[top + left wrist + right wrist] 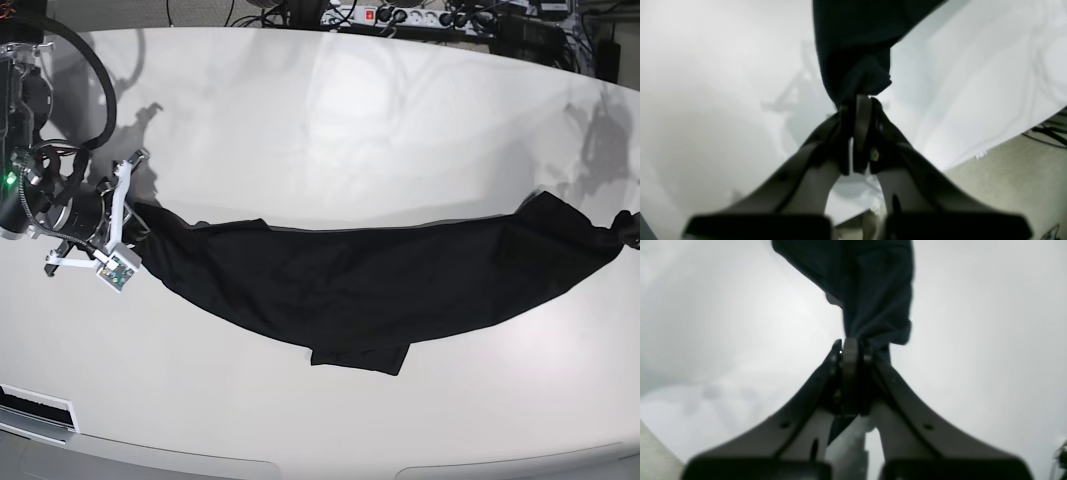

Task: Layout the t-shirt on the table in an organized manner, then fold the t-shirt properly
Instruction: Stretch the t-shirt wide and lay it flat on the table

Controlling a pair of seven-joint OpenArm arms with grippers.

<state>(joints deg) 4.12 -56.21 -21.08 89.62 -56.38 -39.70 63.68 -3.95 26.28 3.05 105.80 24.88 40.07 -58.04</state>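
Both grippers, left [858,100] and right [850,343], pinch opposite ends of the shirt [380,280], stretched across mid-frame over the table [330,110] (middle sagging). Lower evenly, keeping tension, so it lies flat.

The counter [330,110] is large, white and glossy, with curved edges. On it lies the black t-shirt [380,285], stretched in a long band from the left side to the right side. Its middle rests on the surface, and a small folded part sticks out toward the near edge.
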